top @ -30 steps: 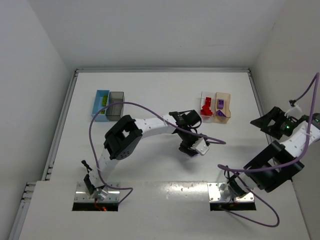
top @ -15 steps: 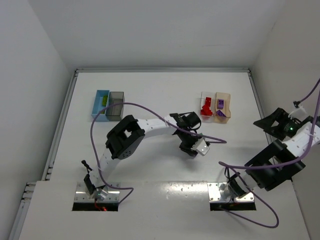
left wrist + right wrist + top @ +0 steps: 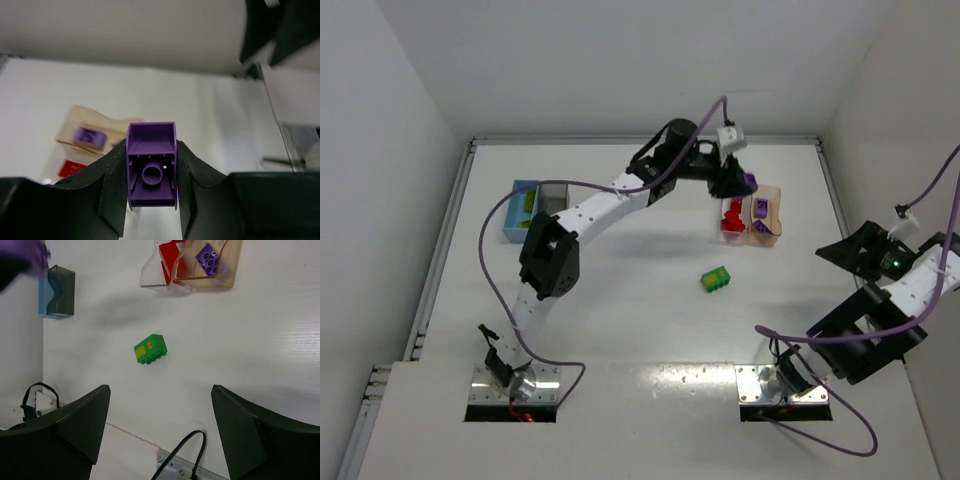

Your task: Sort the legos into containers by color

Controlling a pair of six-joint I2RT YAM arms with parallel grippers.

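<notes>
My left gripper (image 3: pixel 738 183) is shut on a purple lego (image 3: pixel 749 183) and holds it in the air over the far end of the tan bin (image 3: pixel 770 233). In the left wrist view the purple lego (image 3: pixel 151 170) sits between the fingers, hollow underside toward the camera, with the tan bin (image 3: pixel 70 131) and another purple lego (image 3: pixel 90 136) to the upper left. The clear bin (image 3: pixel 724 192) holds red legos (image 3: pixel 731 215). A green lego with a yellow piece (image 3: pixel 717 280) lies on the table's middle. My right gripper (image 3: pixel 850 250) is open and empty, far right.
A light blue bin (image 3: pixel 518 218) and a dark grey bin (image 3: pixel 552 212) stand side by side at the back left. The right wrist view shows the green lego (image 3: pixel 150 349), clear bin (image 3: pixel 152 277), tan bin (image 3: pixel 220 281) and blue-grey pair (image 3: pixel 57 291). Walls enclose the table.
My left arm has risen from the table's middle and swung to the back right with the purple lego. The green lego now lies uncovered. The right arm has barely moved.
</notes>
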